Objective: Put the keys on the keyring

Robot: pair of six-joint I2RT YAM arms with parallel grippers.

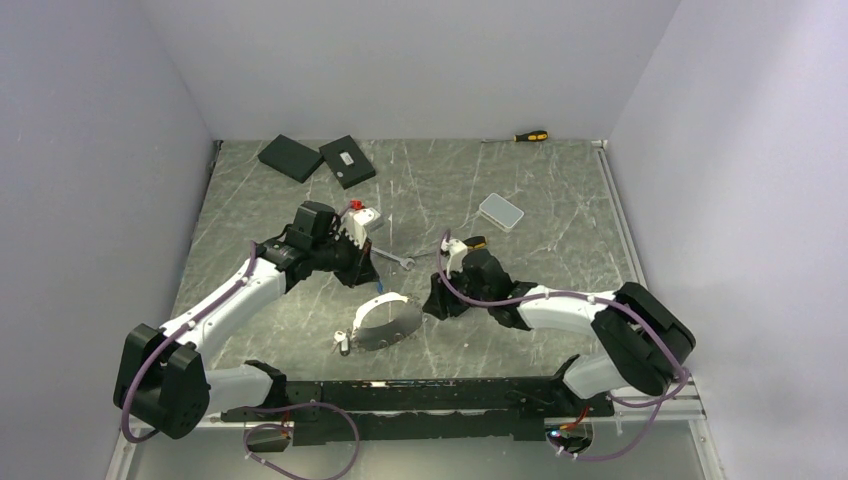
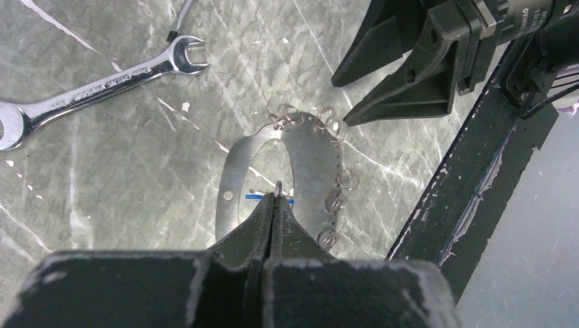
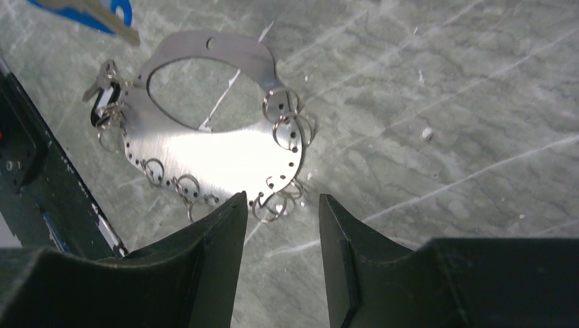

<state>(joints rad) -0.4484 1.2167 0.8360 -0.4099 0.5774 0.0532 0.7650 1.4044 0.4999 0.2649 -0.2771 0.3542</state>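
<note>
Our left arm (image 1: 235,295) stretched forward, our left gripper (image 2: 274,197) tipped down, jaws pressed together, our right arm (image 1: 560,305) folded inward, our right gripper (image 3: 280,205) angled down, jaws apart.

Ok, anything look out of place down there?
Nothing spilled or broken. A spanner lies loose beside the ring plate, apart from it; white flecks dot the table. Left gripper pinches a blue key.

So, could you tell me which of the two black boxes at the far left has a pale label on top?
The right-hand black box: a small pale label shows on its top, whereas the left-hand black box beside it is plain.
</note>
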